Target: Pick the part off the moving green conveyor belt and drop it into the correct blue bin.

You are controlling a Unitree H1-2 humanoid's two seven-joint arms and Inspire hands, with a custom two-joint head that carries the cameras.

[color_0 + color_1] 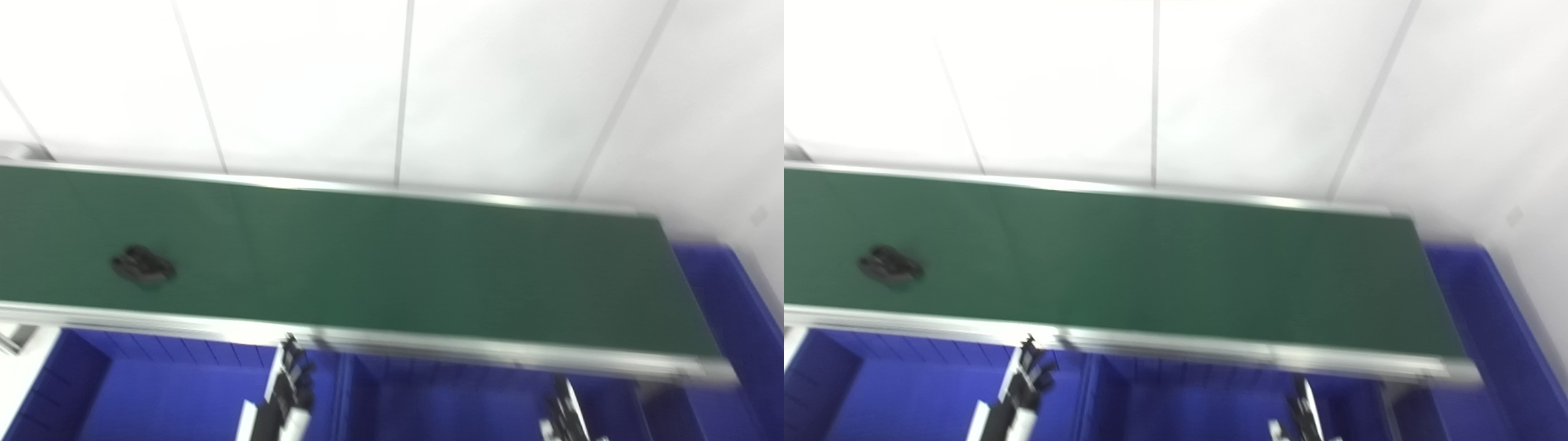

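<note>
Taking the green conveyor belt (380,269) as your landmark, read the scene from its left end to its right. You see one belt, one part, three blue bins and two hands. The single dark part (143,267) lies on the belt near its left end, closer to the near rail than to the far rail; its long axis runs roughly along the belt, tilted slightly down toward the right, though blur hides which end is which. Below the belt's near rail, under its left portion, you find the first blue bin (165,392). Your left hand (288,383) rises in front of that bin just below the near rail, apart from the part; you cannot tell whether its fingers are spread or closed. A second blue bin (453,404) sits below the middle of the belt. Your right hand (566,410) shows only partly at the bottom edge below the belt's right portion, its finger state likewise unreadable. The third blue bin (741,318) lies past the belt's right end.
</note>
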